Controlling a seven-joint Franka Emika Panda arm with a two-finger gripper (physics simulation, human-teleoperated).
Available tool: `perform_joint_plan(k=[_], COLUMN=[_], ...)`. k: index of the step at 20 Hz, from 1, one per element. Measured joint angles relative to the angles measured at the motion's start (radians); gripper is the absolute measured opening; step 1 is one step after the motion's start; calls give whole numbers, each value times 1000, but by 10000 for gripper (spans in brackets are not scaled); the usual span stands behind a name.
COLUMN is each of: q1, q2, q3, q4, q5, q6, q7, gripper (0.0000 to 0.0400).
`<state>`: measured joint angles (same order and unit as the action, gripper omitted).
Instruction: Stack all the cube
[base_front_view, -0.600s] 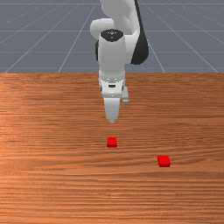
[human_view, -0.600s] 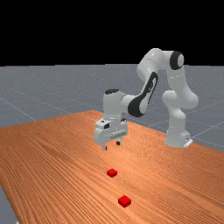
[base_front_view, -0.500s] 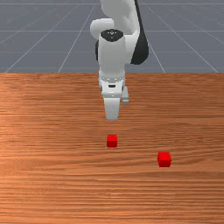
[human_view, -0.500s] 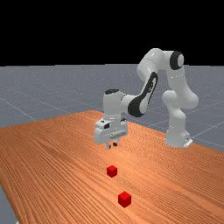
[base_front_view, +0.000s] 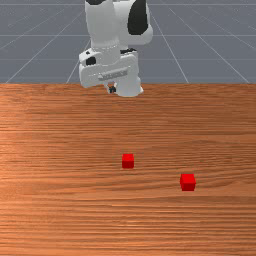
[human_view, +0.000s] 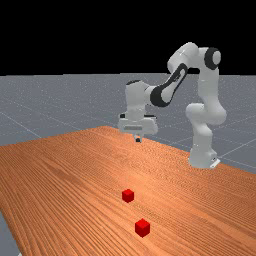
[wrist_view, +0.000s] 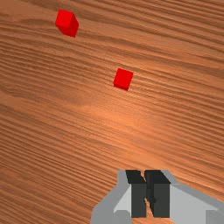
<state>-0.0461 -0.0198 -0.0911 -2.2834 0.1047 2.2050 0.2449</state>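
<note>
Wooden table (base_front_view: 60, 215) holds both red cubes (base_front_view: 188, 182), below closed jaws.

one cube (base_front_view: 128, 161) and a second cube (base_front_view: 188, 182), both solid red, some faces darker. the table (base_front_view: 60, 210) is orange-brown, streaked with dark wood grain. white arm (human_view: 207, 115) with black patches; white-and-grey gripper (human_view: 138, 140), pads (wrist_view: 161, 202) near-black. blue-grey floor (human_view: 40, 100), thin pale lines. black sky (human_view: 100, 35).
</note>
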Motion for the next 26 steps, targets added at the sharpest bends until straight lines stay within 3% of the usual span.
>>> perform_joint_plan(k=[3,8,9,10,11,13,19,26], q1=[-8,-4,0,7,14,21,-8,32], q2=[-14,46,75,106,133,208,542,651], q3=[0,7,14,23,29,37,57,73], q4=[-23,1,14,29,44,107,343,364], q5=[40,63,67,70,72,87,158,151], q6=[13,61,87,115,140,180,208,304], q7=[243,298,298,296,294,292,283,294], gripper=[4,0,157,252,310,367,398,400])
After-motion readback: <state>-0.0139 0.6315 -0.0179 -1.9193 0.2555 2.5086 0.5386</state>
